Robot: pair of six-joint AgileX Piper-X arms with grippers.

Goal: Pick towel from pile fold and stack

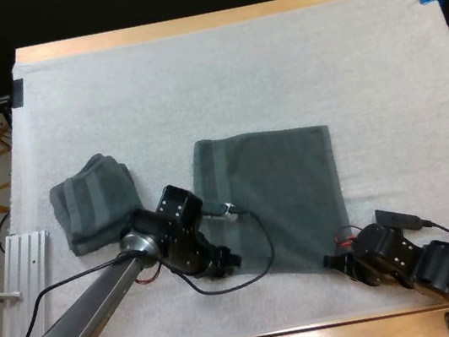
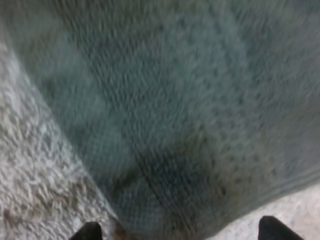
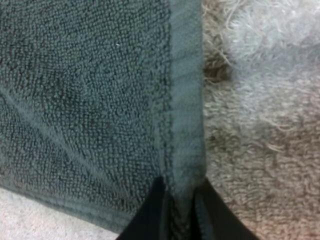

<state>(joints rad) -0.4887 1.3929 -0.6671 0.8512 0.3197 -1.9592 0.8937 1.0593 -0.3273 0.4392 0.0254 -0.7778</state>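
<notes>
A dark grey-green towel (image 1: 272, 199) lies spread flat in the middle of the white mat (image 1: 235, 73). The right gripper (image 1: 333, 261) sits at its near right corner, its fingers (image 3: 150, 215) pinched together on the towel's hem. The left gripper (image 1: 227, 262) is at the near left corner, its fingertips (image 2: 90, 231) standing wide apart, the corner seemingly loose between them. A second, folded towel (image 1: 93, 202) rests to the left, apart from the flat one.

A white mat (image 1: 235, 73) covers the wooden table (image 1: 210, 20), with a white ribbed rail (image 1: 25, 260) at its near-left edge.
</notes>
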